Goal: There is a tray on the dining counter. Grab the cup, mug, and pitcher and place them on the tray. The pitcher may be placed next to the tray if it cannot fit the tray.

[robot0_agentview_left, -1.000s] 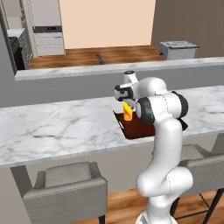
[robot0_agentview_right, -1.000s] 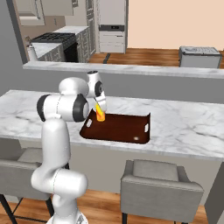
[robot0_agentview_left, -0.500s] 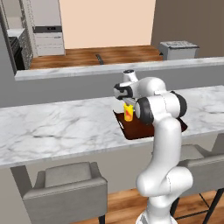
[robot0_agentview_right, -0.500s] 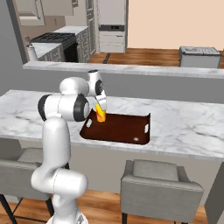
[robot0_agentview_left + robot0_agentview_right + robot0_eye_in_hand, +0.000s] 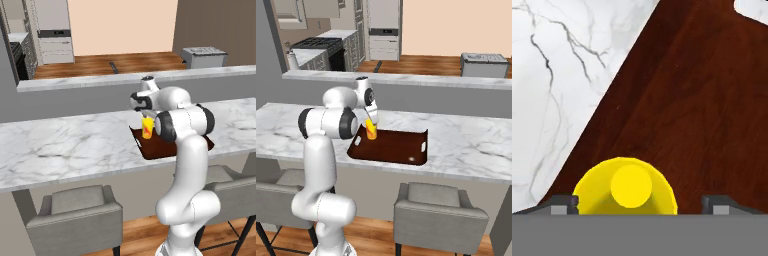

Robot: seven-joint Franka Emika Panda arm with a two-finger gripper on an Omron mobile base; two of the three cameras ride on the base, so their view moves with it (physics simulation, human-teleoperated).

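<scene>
Long and white, the grey-veined marble dining counter [image 5: 65,145] runs across the scene on its plain grey base, with grey upholstered stools [image 5: 438,215] tucked along its near side. Beyond it we see a grey half wall topped by a marble ledge [image 5: 406,79], and farther back a kitchen with pale cabinets, a dark stove [image 5: 311,50] at the far left and a wooden floor.

On the counter lies the dark reddish-brown rectangular tray [image 5: 396,150] with upturned short ends and small white handles. We see the small yellow handleless tumbler, the cup [image 5: 371,130], standing upright on the tray's floor near its left end, toward the far edge; a red-orange picture shows on its side in the left base view [image 5: 147,128].

Our white arm reaches over the tray, and its two-finger gripper [image 5: 639,205] hangs straight above the cup. In the hand view we look down into the cup's open yellow mouth [image 5: 625,187], and the two dark finger tips [image 5: 564,202] stand apart on either side of it, one close to the rim and the other clear of it. We see the jaws spread wide, with no clamp on the cup.
</scene>
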